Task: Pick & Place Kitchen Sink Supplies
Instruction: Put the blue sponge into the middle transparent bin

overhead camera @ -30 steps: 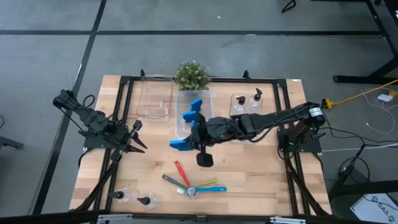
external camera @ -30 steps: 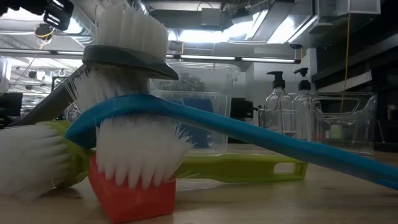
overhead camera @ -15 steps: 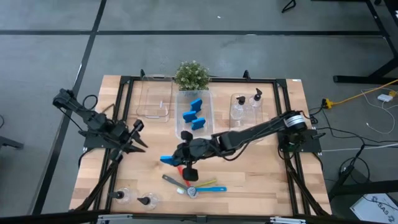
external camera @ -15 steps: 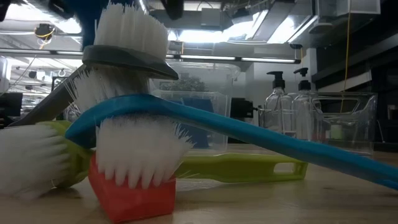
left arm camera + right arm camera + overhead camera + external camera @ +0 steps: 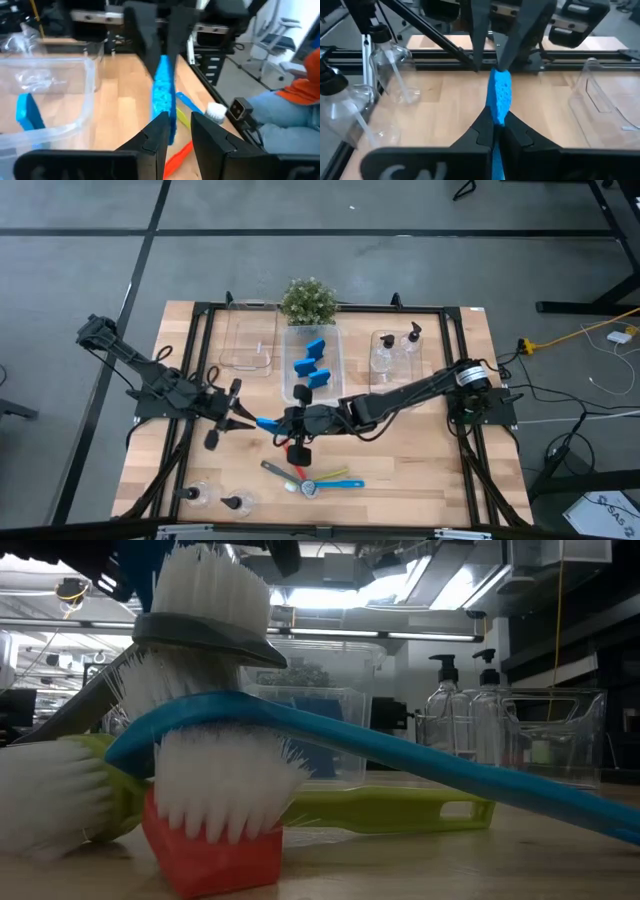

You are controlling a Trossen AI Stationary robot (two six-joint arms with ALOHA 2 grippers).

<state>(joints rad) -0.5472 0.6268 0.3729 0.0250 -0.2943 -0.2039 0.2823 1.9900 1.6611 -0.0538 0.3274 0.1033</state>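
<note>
My right gripper (image 5: 496,131) is clamped on a small blue rectangular porous sponge (image 5: 499,95), held edge-up above the wooden table (image 5: 420,460). My left gripper (image 5: 176,131), fingers apart, just reaches the sponge's other end. The low view is blocked by a pile of bristly long-handled brushes (image 5: 215,730).

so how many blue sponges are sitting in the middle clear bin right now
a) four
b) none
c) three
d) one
c) Three blue sponges lie inside the middle clear bin in the high view, while a fourth sponge is held out over the table between the right gripper and the left gripper.
</note>
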